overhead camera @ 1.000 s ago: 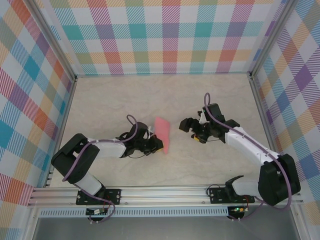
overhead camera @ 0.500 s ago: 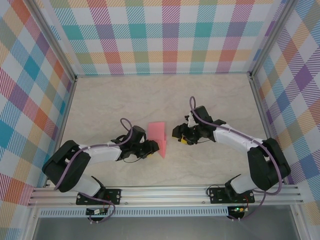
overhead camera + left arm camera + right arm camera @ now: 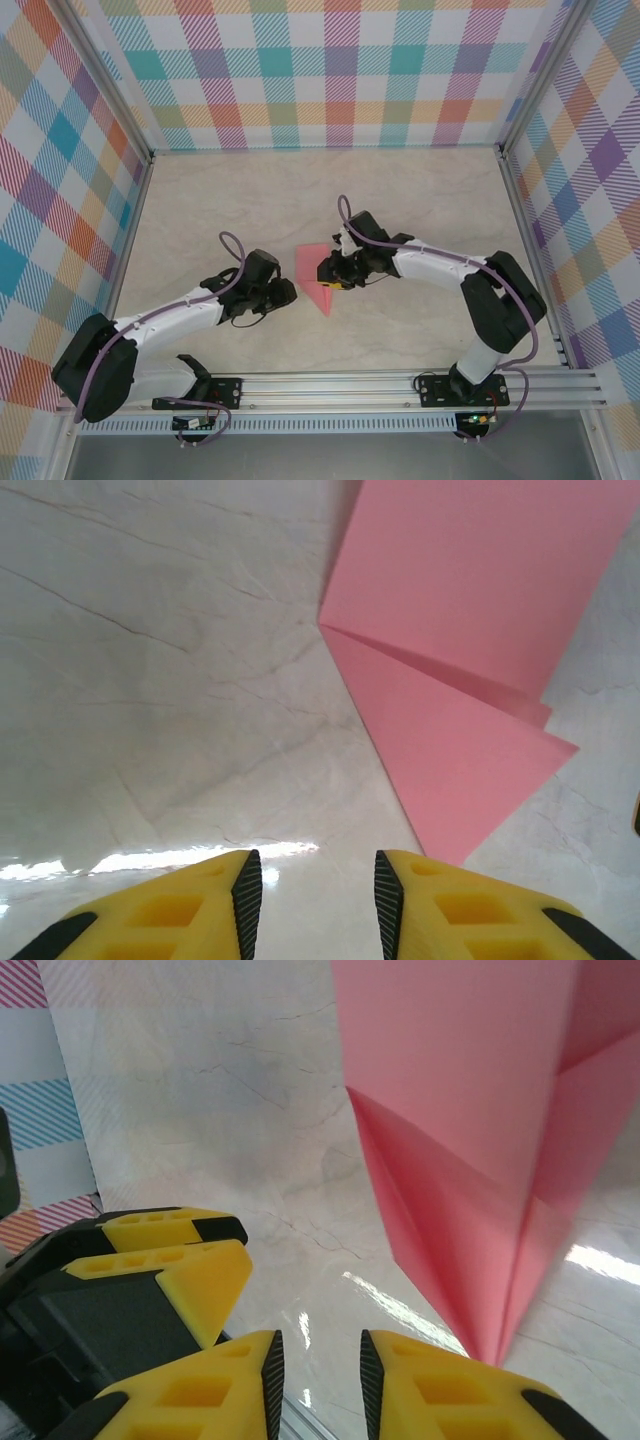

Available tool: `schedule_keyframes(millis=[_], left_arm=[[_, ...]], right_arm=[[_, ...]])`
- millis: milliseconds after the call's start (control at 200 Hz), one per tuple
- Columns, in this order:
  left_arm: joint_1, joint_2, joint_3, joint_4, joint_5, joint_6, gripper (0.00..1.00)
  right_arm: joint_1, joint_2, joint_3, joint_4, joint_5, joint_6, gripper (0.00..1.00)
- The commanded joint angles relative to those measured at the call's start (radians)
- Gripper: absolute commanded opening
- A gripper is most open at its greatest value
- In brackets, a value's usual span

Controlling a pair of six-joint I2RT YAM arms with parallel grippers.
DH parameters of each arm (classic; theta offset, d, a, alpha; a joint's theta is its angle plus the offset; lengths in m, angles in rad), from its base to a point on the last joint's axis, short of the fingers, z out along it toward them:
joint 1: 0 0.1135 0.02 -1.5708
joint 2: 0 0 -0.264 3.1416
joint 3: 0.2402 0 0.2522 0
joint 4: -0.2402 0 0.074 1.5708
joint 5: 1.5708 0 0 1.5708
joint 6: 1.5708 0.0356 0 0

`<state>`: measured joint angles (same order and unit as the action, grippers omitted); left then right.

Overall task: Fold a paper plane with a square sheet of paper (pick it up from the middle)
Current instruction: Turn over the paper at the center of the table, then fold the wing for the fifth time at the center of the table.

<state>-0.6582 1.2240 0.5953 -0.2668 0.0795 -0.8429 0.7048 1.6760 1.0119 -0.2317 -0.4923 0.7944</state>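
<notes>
The salmon-pink sheet of paper (image 3: 312,270) lies on the marble table, folded into a plane-like shape: broad at the far end, narrowing to a point at the near end. My left gripper (image 3: 288,292) sits just left of that point, open, with bare table between its fingers (image 3: 312,895). In the left wrist view the paper (image 3: 470,620) lies ahead and to the right. My right gripper (image 3: 325,271) is at the paper's right edge, jaws narrow but apart, nothing between them (image 3: 316,1380). Its right finger is beside the paper's tip (image 3: 480,1210).
In the right wrist view the left gripper's yellow fingers (image 3: 175,1260) sit close on the left. Plaid walls and aluminium posts (image 3: 128,215) enclose the table. A metal rail (image 3: 330,385) runs along the near edge. Open tabletop (image 3: 300,190) lies beyond the paper.
The left gripper let go of the paper and drew back to the left. The paper now lies flatter and wider. The right arm swung left to the paper while its jaws narrowed.
</notes>
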Motion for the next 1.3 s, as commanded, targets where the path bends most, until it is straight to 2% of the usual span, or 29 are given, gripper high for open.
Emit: schedule_keyframes(millis=[0,155,440,755,1000,1295], left_arm=[[0.024,0.016,0.038,-0.068,-0.023,0.031,0.37],[0.034,0.052,0.062,-0.068,-0.002,0.036,0.37],[0.039,0.095,0.087,-0.056,0.028,0.045,0.38],[0.039,0.153,0.123,-0.025,0.090,0.049,0.41],[0.039,0.209,0.162,-0.019,0.124,0.044,0.44],[0.055,0.269,0.182,0.058,0.160,-0.014,0.53]], right_arm=[[0.010,0.054,0.050,-0.004,-0.015,-0.027,0.27],[0.010,0.117,0.092,-0.011,-0.033,-0.041,0.26],[0.009,0.182,0.122,-0.086,0.036,-0.093,0.23],[-0.011,0.184,0.065,-0.055,0.067,-0.104,0.23],[-0.045,0.187,0.003,-0.001,0.041,-0.101,0.23],[-0.056,0.194,-0.046,0.051,0.027,-0.090,0.24]])
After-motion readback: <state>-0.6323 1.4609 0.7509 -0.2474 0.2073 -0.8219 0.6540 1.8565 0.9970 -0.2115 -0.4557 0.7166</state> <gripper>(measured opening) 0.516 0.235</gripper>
